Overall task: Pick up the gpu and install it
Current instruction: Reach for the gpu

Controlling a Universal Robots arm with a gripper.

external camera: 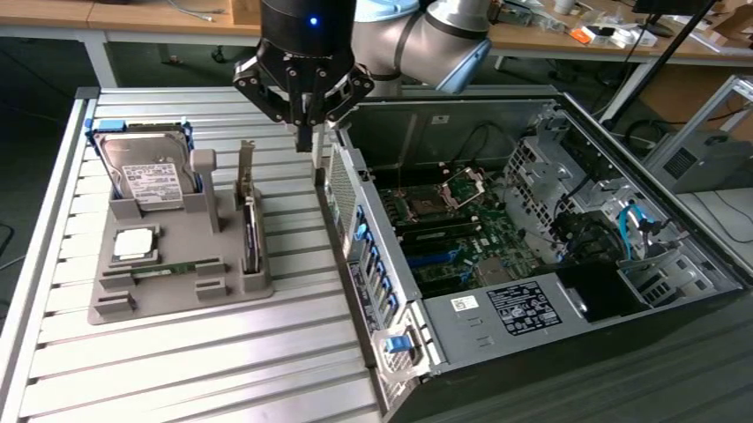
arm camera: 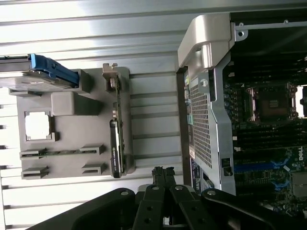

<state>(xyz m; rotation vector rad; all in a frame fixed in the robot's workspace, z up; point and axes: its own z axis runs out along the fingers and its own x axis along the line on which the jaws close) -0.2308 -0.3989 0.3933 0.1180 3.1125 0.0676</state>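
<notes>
The gpu (external camera: 249,222) is a thin dark card standing on edge in a slot at the right side of the grey holder (external camera: 176,295), its silver bracket pointing up at the far end. In the wrist view the gpu (arm camera: 116,141) appears edge-on along the holder (arm camera: 76,115). My gripper (external camera: 303,141) hangs above the table in the gap between the holder and the open computer case (external camera: 389,264). Its fingers are shut together with nothing between them. The wrist view has the gripper (arm camera: 163,173) off to the side of the gpu, apart from it.
The holder also carries a silver hard drive (external camera: 147,176) in a blue frame, a square processor chip (external camera: 134,243) and a green memory stick (external camera: 176,267). The case lies open with its motherboard (external camera: 453,238) exposed. Cluttered desks run along the back.
</notes>
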